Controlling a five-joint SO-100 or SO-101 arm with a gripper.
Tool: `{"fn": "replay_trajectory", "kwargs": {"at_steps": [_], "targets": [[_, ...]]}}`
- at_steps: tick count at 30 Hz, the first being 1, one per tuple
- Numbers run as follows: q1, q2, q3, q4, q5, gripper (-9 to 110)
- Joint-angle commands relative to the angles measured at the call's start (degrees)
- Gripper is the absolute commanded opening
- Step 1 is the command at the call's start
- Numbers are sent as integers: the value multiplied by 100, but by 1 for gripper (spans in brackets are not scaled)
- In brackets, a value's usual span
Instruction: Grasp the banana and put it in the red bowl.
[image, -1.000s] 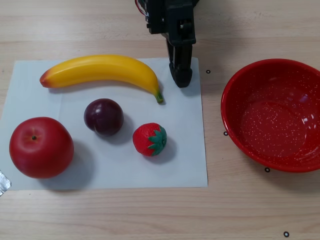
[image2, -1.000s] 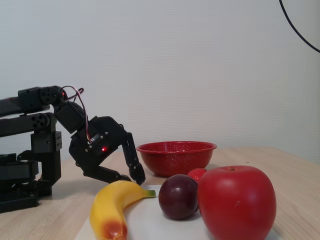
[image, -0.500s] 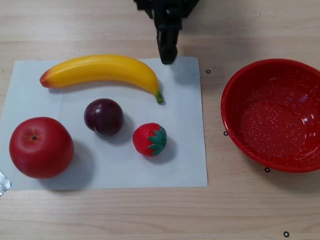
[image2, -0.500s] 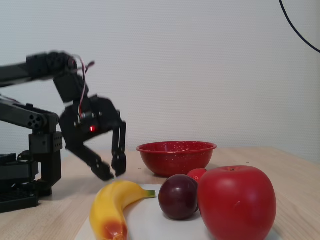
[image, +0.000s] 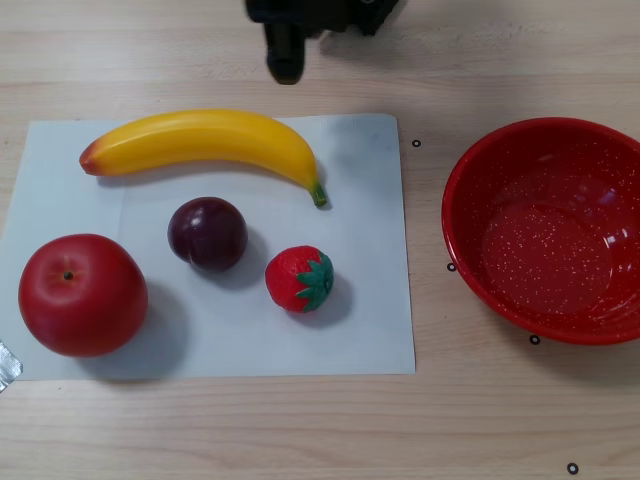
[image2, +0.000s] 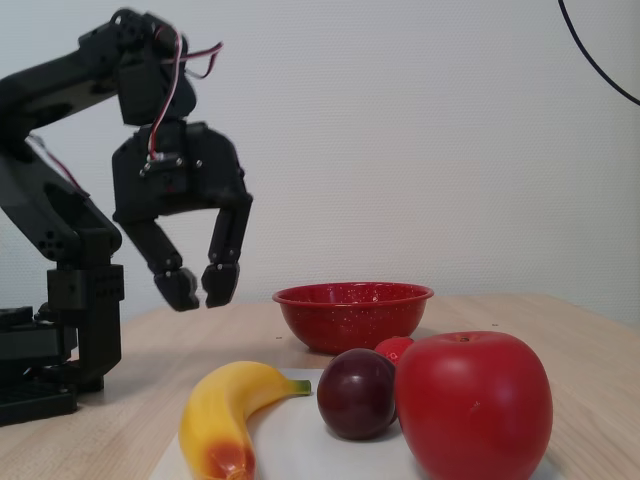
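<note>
The banana (image: 200, 140) lies on a white sheet, orange-red tip to the left and green stem to the right in the other view; it also shows in the fixed view (image2: 225, 410). The red bowl (image: 550, 240) stands empty on the table to the right of the sheet, and shows at the back in the fixed view (image2: 350, 320). My gripper (image2: 200, 293) hangs in the air above the table, beyond the banana, fingers pointing down with a small gap between the tips and holding nothing. In the other view only its dark underside (image: 285, 55) shows at the top edge.
On the white sheet (image: 370, 330) there are also a red apple (image: 82, 295), a dark plum (image: 207, 233) and a toy strawberry (image: 300, 279). The arm's black base (image2: 60, 350) stands on the left in the fixed view.
</note>
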Motion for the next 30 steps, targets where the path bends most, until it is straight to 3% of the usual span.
{"fn": "replay_trajectory", "kwargs": {"at_steps": [1, 12, 24, 30], "targets": [[-264, -246, -791, 229, 281, 4], [-1318, -1969, -2347, 633, 1213, 7], [-1556, -2777, -2470, 396, 2030, 35], [-1608, -3120, -2241, -114, 2162, 41]]}}
